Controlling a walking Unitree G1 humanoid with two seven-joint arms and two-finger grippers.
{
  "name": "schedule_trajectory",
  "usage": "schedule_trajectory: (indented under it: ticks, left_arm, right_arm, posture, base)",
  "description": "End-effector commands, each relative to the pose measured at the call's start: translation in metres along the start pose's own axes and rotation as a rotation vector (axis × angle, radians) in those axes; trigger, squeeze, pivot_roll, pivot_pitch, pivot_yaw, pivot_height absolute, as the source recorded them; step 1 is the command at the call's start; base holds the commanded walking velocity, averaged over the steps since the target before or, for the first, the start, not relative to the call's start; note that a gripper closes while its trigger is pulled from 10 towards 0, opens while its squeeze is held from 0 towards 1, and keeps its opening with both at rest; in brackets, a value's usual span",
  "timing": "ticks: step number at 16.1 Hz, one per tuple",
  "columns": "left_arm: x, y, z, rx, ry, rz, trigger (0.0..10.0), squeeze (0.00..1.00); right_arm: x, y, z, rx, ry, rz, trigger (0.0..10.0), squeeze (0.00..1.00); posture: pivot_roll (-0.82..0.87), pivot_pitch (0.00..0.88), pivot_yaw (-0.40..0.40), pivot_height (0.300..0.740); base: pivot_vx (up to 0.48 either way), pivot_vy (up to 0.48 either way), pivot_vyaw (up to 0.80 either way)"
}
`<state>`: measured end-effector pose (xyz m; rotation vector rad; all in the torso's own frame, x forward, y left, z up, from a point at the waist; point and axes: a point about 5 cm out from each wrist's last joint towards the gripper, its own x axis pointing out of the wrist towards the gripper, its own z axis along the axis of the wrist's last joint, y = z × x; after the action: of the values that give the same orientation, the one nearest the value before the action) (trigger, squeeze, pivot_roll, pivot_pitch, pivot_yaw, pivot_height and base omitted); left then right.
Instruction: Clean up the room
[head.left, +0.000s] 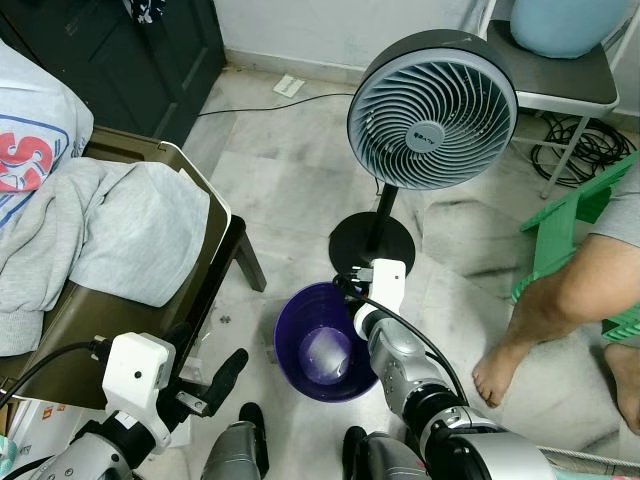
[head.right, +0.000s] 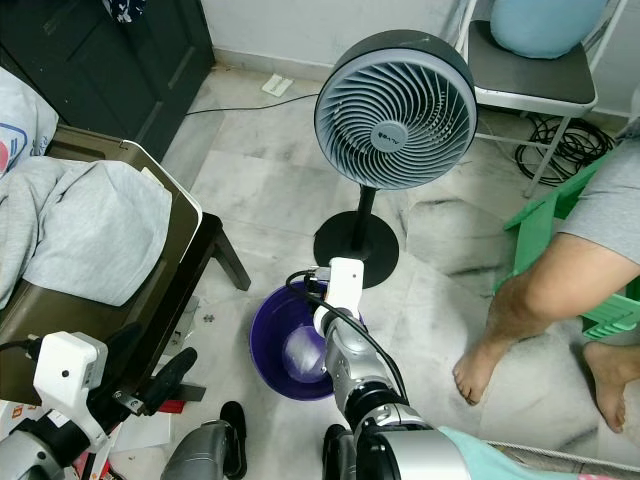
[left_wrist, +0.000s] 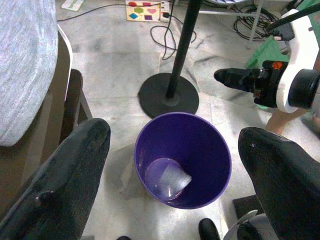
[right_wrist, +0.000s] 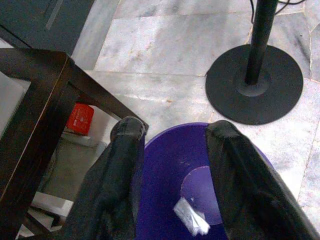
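A purple bin (head.left: 290, 312) stands on the marble floor just in front of me. A crumpled clear wrapper (left_wrist: 169, 177) lies at its bottom, seen too as the wrapper (right_wrist: 192, 216) in the right wrist view. My right gripper (right_wrist: 174, 132) hovers open over the bin's far rim, with nothing between its fingers. To the left of the bin, beside the chair, my left gripper (head.left: 205, 355) is open and empty, its fingers pointing toward the bin.
A standing fan (head.left: 432, 110) has its round base (head.left: 372, 245) right behind the bin. A dark chair (head.left: 215, 270) on the left carries grey clothes (head.left: 120, 230). A person's bare leg (head.left: 570, 300) and a green chair (head.left: 570, 220) are on the right. Under the chair is a red box (right_wrist: 80, 118).
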<state>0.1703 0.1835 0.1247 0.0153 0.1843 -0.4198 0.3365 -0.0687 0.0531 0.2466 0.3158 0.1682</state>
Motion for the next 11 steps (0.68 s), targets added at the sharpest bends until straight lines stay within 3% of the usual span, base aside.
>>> schedule_trajectory:
  ticks: [1,4,6,9,11]
  left_arm:
    - [-0.002,0.0,-0.006,-0.004,0.022,0.007,10.0,0.0]
    - [0.002,0.002,-0.008,-0.004,0.014,0.007,10.0,0.0]
    - [0.013,0.005,-0.01,-0.013,-0.017,0.015,10.0,0.0]
    - [0.031,0.01,-0.006,-0.031,-0.079,0.027,10.0,0.0]
    - [0.045,0.014,0.002,-0.038,-0.131,0.055,10.0,0.0]
  right_arm:
    - [-0.002,0.004,-0.006,0.023,0.017,0.006,10.0,1.0]
    - [0.0,0.004,-0.001,0.019,-0.002,0.006,10.0,1.0]
    - [0.003,0.0,0.015,-0.002,-0.058,-0.023,10.0,1.0]
    - [0.001,-0.017,0.031,-0.051,-0.14,-0.063,10.0,1.0]
    - [-0.006,-0.029,0.045,-0.174,-0.24,-0.07,10.0,1.0]
  posture:
    - [0.16,0.324,0.005,0.74]
    - [0.15,0.303,0.002,0.74]
    - [0.12,0.262,-0.007,0.74]
    - [0.06,0.214,-0.019,0.74]
    - [0.02,0.184,-0.018,0.74]
  base:
    - [0.0,0.0,0.0]
    - [0.0,0.0,0.0]
    - [0.0,0.0,0.0]
    - [0.0,0.0,0.0]
    - [0.0,0.0,0.0]
